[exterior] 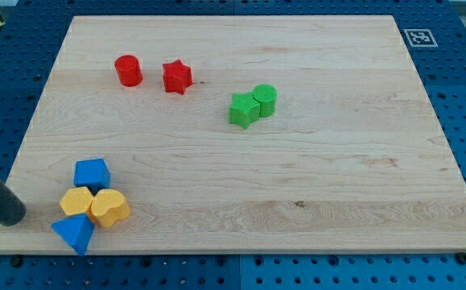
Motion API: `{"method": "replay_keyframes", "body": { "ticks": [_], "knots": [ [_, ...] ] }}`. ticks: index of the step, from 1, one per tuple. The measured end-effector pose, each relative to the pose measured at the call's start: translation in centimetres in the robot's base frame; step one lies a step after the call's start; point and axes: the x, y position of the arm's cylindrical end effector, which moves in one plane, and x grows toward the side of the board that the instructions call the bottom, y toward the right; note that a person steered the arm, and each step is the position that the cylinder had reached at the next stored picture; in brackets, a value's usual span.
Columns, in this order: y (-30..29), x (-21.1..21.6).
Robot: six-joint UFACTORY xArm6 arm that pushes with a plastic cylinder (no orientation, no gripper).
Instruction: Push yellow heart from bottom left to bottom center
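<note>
So, just the one camera view, and I count eight blocks on the wooden board [313, 185]: two red, two green, two blue, two yellow. Upper left of the frame has a red cylinder [128, 70] and, just beside it to the right, a red star [177, 76]. Near upper center sit a green star [243, 109] and a green cylinder [265, 100], touching each other. Lower left is a tight cluster: a blue block [92, 174] on top, shape kind of a chunky pentagon but hard to call, a yellow hexagon-ish block [76, 201] under it, the yellow heart [109, 207] touching that one's right side, and a blue triangle [75, 233] at the bottom, close to the board's lower edge. No containers anywhere, everything lies flat on the board. The yellow heart looks orangey-yellow, lobes pointing toward the right, lying flat in the lower left of the frame. My tip [10, 215] is a bare dark rod end, nothing to clench or release, resting at the far lower left edge of the board, left of the cluster and apart from the blocks. A black-and-white marker tag [418, 37] sits at the upper right corner.
</note>
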Motion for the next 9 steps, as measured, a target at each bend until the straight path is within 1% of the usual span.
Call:
{"method": "replay_keyframes", "body": {
  "ticks": [2, 3, 9],
  "knots": [
    [0.3, 0.0],
    [1.4, 0.0],
    [11.7, -0.4]
  ]
}}
